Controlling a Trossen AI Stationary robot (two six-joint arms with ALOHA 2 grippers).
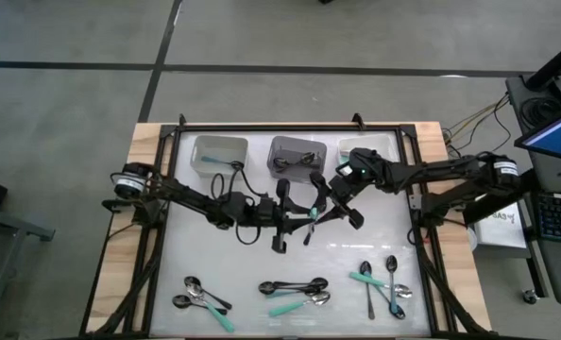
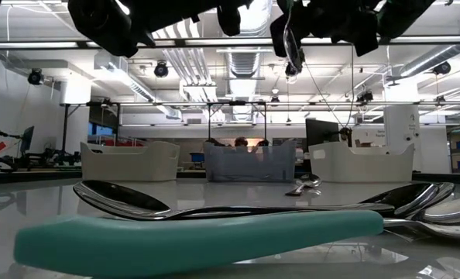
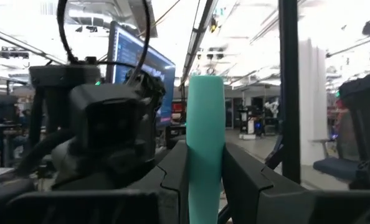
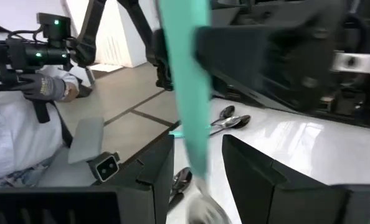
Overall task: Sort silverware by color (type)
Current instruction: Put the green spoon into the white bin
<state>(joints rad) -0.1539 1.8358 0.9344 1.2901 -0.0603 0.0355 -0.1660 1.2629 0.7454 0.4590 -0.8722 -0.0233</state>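
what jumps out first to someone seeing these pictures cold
Both dark arms meet above the table's middle, where the left gripper is clamped on the teal-green plastic handle of a spoon, while the right gripper stands open around that same handle. Loose spoons lie in three clusters along the near edge of the white table, and three small rectangular bins line the far edge.

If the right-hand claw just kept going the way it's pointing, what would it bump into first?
Most likely the teal-handled spoon held by the left gripper. The right gripper points at it with open fingers, the handle standing between them. Depth is hard to judge, so contact may be very near.
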